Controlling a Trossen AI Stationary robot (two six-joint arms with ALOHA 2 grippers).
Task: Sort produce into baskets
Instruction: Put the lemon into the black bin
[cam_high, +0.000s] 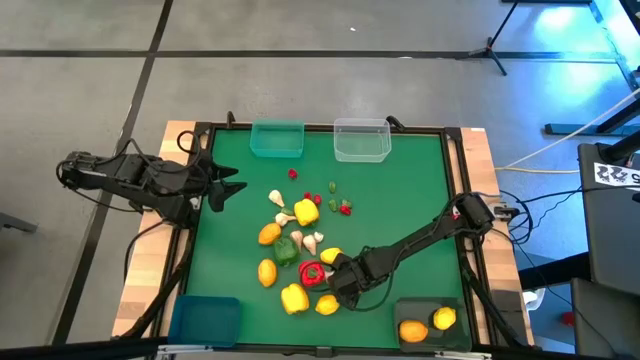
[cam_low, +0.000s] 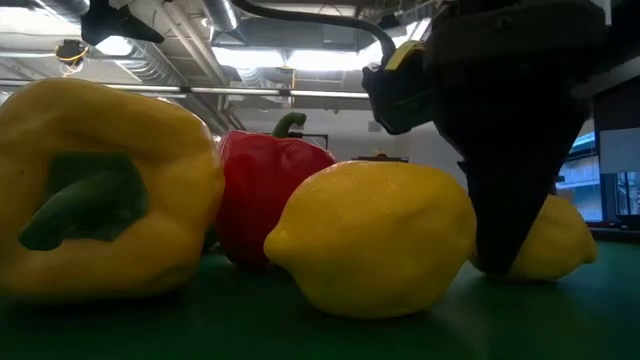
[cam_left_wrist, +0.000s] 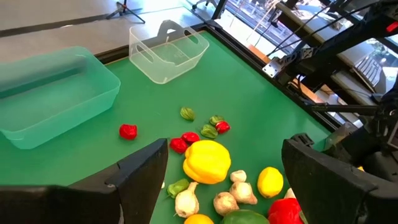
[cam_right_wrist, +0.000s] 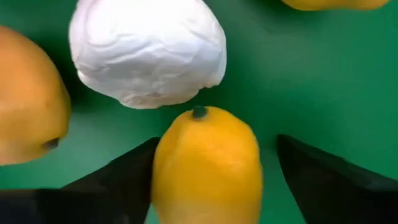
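Four bins sit on the green mat (cam_high: 400, 200): the teal basket (cam_high: 276, 139) and the clear basket (cam_high: 361, 141) stand side by side at the far edge, both with nothing inside as far as I can see. The blue bin (cam_high: 205, 320) is at the near left corner, and I can't make out anything in it either. The dark grey bin (cam_high: 432, 322) at the near right corner holds two citrus fruits, an orange one (cam_high: 412, 331) and a yellow one (cam_high: 444, 318). Everything else lies loose mid-mat: two yellow peppers (cam_high: 306, 211), a green pepper (cam_high: 286, 250), a red pepper (cam_high: 312, 272), lemons, oranges, garlic bulbs (cam_high: 300, 240) and tiny red and green pieces (cam_high: 338, 205) nearer the far baskets. Down in the pile, the right gripper (cam_high: 335, 284) is low on the mat, its fingers spread either side of a yellow lemon (cam_right_wrist: 206, 165), straddling it but not clamped; a white garlic bulb (cam_right_wrist: 148, 51) lies just beyond. The left gripper (cam_high: 232, 187) hovers over the mat's left edge, fingers apart and holding nothing.
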